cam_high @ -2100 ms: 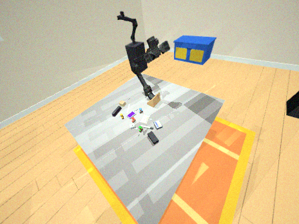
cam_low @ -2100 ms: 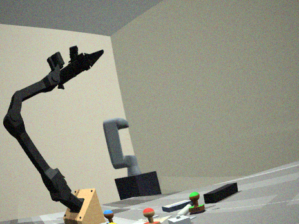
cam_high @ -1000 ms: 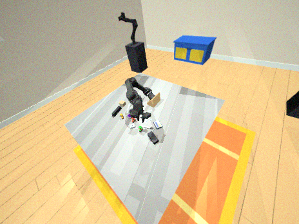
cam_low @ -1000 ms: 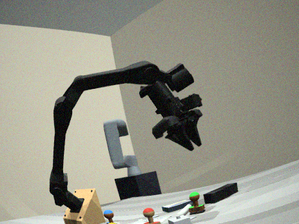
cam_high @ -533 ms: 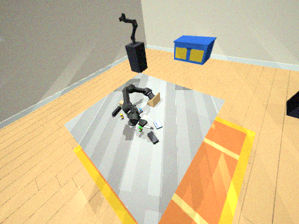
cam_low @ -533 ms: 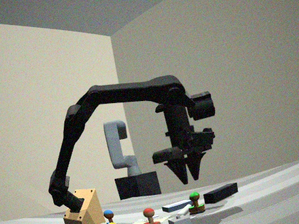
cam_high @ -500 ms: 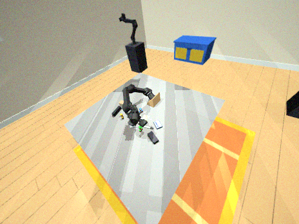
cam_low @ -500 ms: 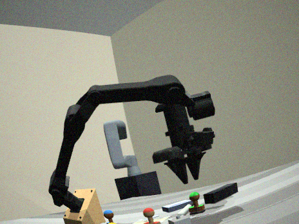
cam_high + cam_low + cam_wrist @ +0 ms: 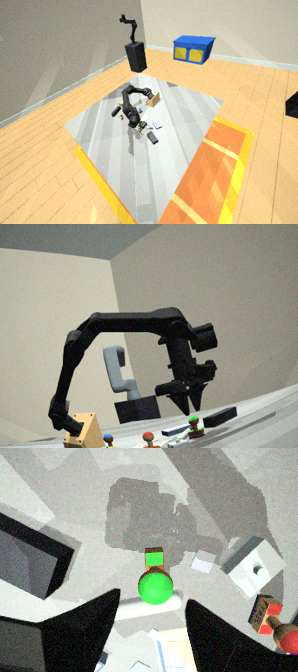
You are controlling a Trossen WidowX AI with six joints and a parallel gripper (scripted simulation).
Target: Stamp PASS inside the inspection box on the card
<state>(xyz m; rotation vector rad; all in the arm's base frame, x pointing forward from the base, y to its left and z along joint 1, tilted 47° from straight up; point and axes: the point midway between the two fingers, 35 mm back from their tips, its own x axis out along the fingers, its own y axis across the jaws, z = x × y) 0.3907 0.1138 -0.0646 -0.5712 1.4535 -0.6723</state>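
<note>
Claw (image 9: pixel 141 128) (image 9: pixel 193 413) (image 9: pixel 153 600) half open, nothing gripped, green-topped stamp (image 9: pixel 140 129) (image 9: pixel 194 427) (image 9: pixel 155 585) seen below, its print face hidden, red-topped stamp (image 9: pixel 148 439) (image 9: pixel 286 638) cut off by the wrist view's edge, its lettering unclear.

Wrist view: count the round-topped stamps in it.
2: the green-topped stamp near the middle, and the red-topped stamp at the lower right. The gripper may hide others.

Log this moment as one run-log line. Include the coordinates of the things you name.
Hand (image 9: pixel 143 125) (image 9: pixel 192 413) (image 9: pixel 153 600): part open, empty | Position: above green-knobbed stamp (image 9: pixel 140 129) (image 9: pixel 193 426) (image 9: pixel 155 588) | Stamp: upright on bench, ungrasped | Red-knobbed stamp (image 9: pixel 148 436) (image 9: pixel 288 641): off to one side
</note>
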